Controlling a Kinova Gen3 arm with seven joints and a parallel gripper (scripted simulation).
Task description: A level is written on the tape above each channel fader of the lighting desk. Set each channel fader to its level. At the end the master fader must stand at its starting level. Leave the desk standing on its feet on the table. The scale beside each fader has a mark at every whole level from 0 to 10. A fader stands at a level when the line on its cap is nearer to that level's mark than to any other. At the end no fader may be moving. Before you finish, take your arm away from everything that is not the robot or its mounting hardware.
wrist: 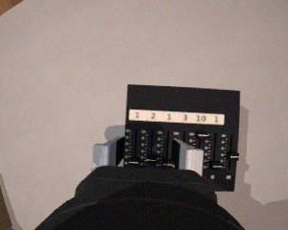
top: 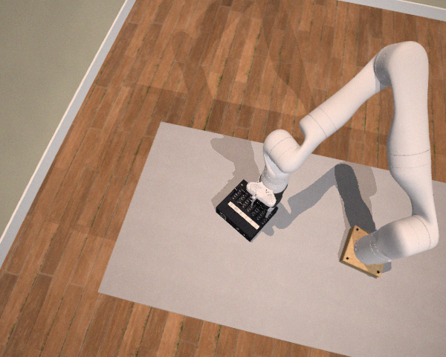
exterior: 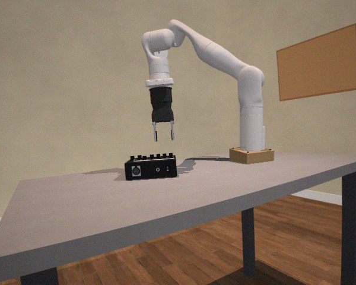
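Observation:
The black lighting desk (wrist: 181, 136) stands on its feet on the grey table; it also shows in the top view (top: 246, 210) and the exterior view (exterior: 150, 166). A white tape strip (wrist: 177, 117) above the channel faders reads 1, 2, 1, 3, 10, 1. Several fader caps (wrist: 182, 148) sit in their slots, with the master fader (wrist: 234, 155) at the right end. My gripper (exterior: 163, 131) is open and empty, hanging well above the desk's top. In the wrist view its fingers frame the left faders.
The arm's wooden base (top: 363, 251) stands at the table's right side. An orange board (exterior: 319, 62) hangs on the wall. The desk's back panel with sockets (exterior: 150, 169) faces the exterior view.

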